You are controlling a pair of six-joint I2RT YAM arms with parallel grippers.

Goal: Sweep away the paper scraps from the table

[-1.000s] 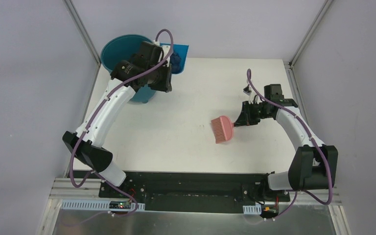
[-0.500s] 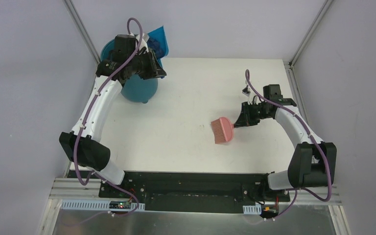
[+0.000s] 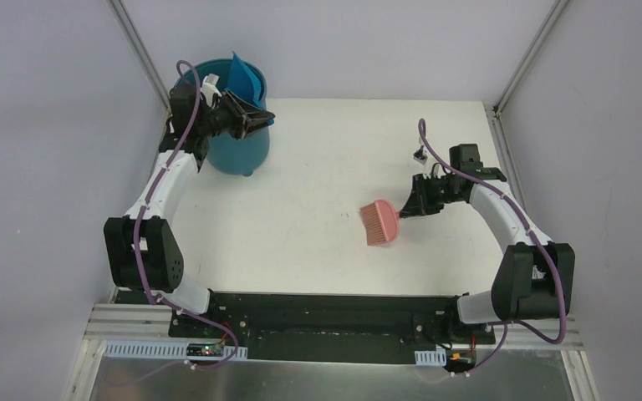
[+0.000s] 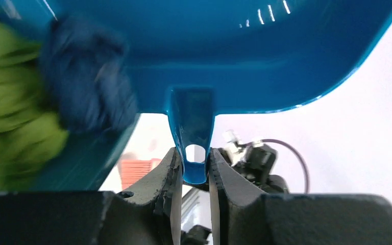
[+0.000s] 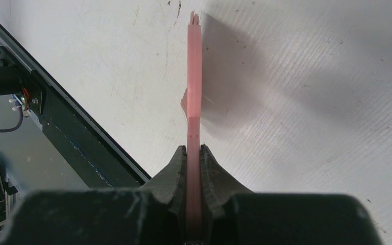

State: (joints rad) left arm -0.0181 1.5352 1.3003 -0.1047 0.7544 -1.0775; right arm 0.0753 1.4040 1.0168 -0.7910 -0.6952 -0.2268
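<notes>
Pinching the stubby, holed handle [image 4: 193, 127] of a glossy blue plastic dustpan [image 3: 247, 78] with the left tool [image 4: 194, 164], dark ribbed fingers closed tight on both sides of the tab. Holding that smooth scoop tipped steeply on edge over the round teal bin [image 3: 238, 150] at 11 o'clock of the white counter [image 3: 318, 142]. Showing the paper scraps [image 4: 20, 117] in the left wrist view only: soft crumpled wads, olive-green and dark blue, blurred, at 9 o'clock inside the teal bin, beside the pan; cannot tell whether resting or loose. Gripping the thin pink plastic brush [image 3: 379, 221] edge-on with the right tool [image 5: 194, 153], jaws shut to the width of the flat handle, bristle fan low over the faintly ribbed, scuffed counter toward 3 o'clock; contact not clear.

Compared with a second ago: swung from the bin's 3 o'clock side, pan then lying flatter, to above the rim, pan now steep. Pulled the left elbow back toward 9 o'clock, forearm now running along the counter's left edge rather than bowing across it. Kept the right side and brush in the same spot.

Folding the left arm sharply near 8 o'clock, wrist turned toward 3 o'clock. Arching the right arm up from 5 o'clock, wrist pointing toward 9 o'clock.
</notes>
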